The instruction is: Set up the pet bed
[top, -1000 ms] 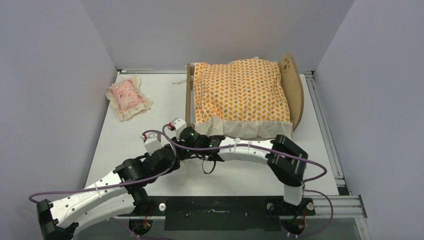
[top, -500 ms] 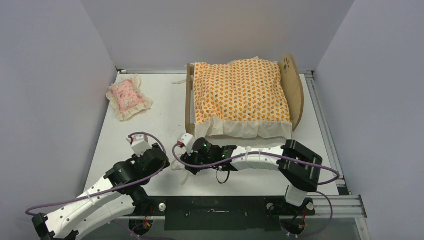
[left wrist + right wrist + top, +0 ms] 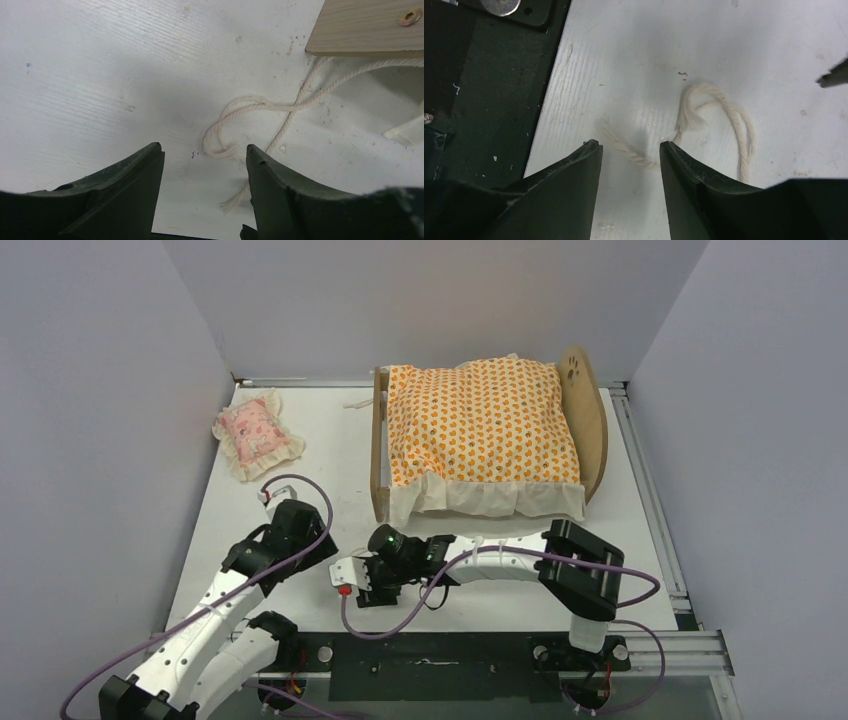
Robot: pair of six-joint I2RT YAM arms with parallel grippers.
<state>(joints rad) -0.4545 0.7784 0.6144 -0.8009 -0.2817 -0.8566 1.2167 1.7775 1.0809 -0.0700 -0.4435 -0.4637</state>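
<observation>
White cotton cord [image 3: 260, 105] loose on the table [image 3: 300, 470], trailing from under the near footboard corner of the pet bed [image 3: 590, 420]. Bed at the far middle of the table, orange cushion [image 3: 480, 425] already laid in it; pink pillow [image 3: 258, 435] well apart at the far left. Left gripper [image 3: 202, 150] with jaws apart and empty, hovering over the cord's loop. Right gripper [image 3: 629, 145] likewise apart and empty, above the cord's free end. Judged step: securing the cord. Lower straight down, centre one strand between the fingers, close fully before lifting. Avoid pinching two strands or dragging the light frame.
</observation>
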